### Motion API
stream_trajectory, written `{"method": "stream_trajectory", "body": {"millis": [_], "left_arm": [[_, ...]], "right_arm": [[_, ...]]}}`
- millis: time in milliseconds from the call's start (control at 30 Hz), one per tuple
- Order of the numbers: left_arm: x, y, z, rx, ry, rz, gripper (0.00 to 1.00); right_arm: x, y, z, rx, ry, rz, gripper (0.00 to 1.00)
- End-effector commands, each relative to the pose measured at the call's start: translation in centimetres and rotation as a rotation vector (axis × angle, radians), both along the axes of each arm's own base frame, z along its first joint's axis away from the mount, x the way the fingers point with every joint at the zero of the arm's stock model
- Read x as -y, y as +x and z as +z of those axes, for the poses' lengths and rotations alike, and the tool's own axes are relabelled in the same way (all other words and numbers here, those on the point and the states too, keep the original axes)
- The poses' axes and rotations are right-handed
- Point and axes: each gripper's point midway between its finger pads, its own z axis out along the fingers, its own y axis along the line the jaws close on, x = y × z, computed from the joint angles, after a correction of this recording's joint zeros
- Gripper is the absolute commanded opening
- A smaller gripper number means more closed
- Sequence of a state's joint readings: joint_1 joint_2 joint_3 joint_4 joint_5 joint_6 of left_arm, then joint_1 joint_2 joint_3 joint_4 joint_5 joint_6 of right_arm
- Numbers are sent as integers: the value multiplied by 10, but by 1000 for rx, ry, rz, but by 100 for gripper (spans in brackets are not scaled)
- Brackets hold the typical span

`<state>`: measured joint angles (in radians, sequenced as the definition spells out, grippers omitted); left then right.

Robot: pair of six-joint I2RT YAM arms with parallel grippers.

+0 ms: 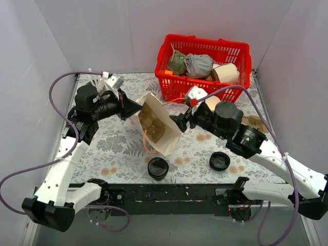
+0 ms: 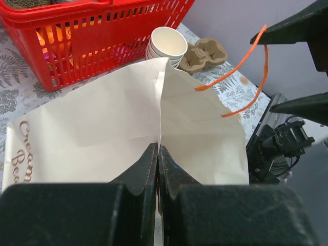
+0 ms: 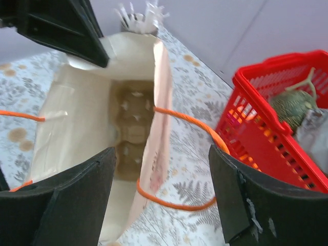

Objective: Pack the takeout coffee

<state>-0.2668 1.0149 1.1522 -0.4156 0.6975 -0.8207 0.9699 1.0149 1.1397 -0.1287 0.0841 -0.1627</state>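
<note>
The takeout coffee (image 1: 158, 168), a dark cup under a black dome lid, stands upright on the table in front of the bag. A cream paper bag (image 1: 156, 125) with orange cord handles (image 3: 189, 120) gapes open at the table's middle. My left gripper (image 1: 137, 108) is shut on the bag's left rim (image 2: 160, 128), pinching the paper at its fold. My right gripper (image 3: 161, 151) stands open at the bag's right rim, with one handle loop lying loose between its fingers. A brown cardboard cup carrier (image 3: 130, 128) lies at the bottom of the bag.
A loose black lid (image 1: 219, 161) lies right of the coffee. A red basket (image 1: 205, 39) with wrapped items stands at the back right. A stack of cream cups (image 2: 166, 45) and a second cardboard carrier (image 2: 205, 54) sit in front of the basket, behind my right arm.
</note>
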Motion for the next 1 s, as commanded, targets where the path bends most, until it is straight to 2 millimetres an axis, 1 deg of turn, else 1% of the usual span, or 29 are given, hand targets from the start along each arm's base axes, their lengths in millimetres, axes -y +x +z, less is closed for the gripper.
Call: {"method": "stream_trajectory", "body": {"millis": [0, 33, 67, 133, 167, 200, 233, 267, 300, 333, 367, 433, 467, 567, 600, 667, 700, 733, 833, 967], "left_arm": [[5, 7, 3, 47, 21, -27, 0], [5, 12, 0, 45, 28, -21, 0], [6, 13, -1, 47, 31, -23, 0], [8, 17, 2, 71, 31, -35, 0], [10, 17, 2, 80, 31, -50, 0], [11, 18, 5, 98, 29, -58, 0], [12, 21, 13, 140, 24, -61, 0], [15, 20, 16, 152, 19, -87, 0], [17, 19, 19, 168, 17, -106, 0], [19, 18, 28, 195, 12, -129, 0], [21, 17, 31, 215, 16, -152, 0], [25, 14, 34, 231, 15, -196, 0], [26, 13, 38, 254, 17, -211, 0], [29, 10, 43, 284, 19, -243, 0], [29, 10, 44, 295, 21, -253, 0], [30, 10, 45, 307, 17, -263, 0], [31, 10, 46, 304, 14, -269, 0], [33, 14, 42, 296, 16, -277, 0], [36, 19, 35, 272, 14, -290, 0], [40, 27, 24, 231, 14, -290, 0]], "right_arm": [[38, 5, -9, 2, -121, -129, 80], [39, 1, -12, -4, -116, -110, 80], [33, -9, -14, -7, -110, -49, 80], [30, -21, -19, -12, -99, 18, 80], [25, -30, -20, -14, -92, 80, 80], [22, -36, -15, 0, -68, 114, 79], [20, -39, -19, -4, -64, 133, 77], [17, -44, -17, 2, -51, 170, 67], [15, -47, -14, 9, -40, 185, 61], [13, -48, -12, 16, -37, 199, 55], [11, -49, -13, 17, -42, 215, 54], [9, -45, -14, 24, -48, 200, 54], [12, -38, -10, 31, -49, 158, 56], [26, -24, -2, 67, -52, 55, 56], [30, -26, 5, 93, -31, 54, 56], [31, -31, 12, 148, -10, 80, 58], [29, -37, 11, 158, -5, 116, 58], [28, -41, 10, 177, -11, 141, 59], [27, -36, 10, 184, -9, 123, 62], [23, -27, 3, 155, -21, 93, 63]]}}
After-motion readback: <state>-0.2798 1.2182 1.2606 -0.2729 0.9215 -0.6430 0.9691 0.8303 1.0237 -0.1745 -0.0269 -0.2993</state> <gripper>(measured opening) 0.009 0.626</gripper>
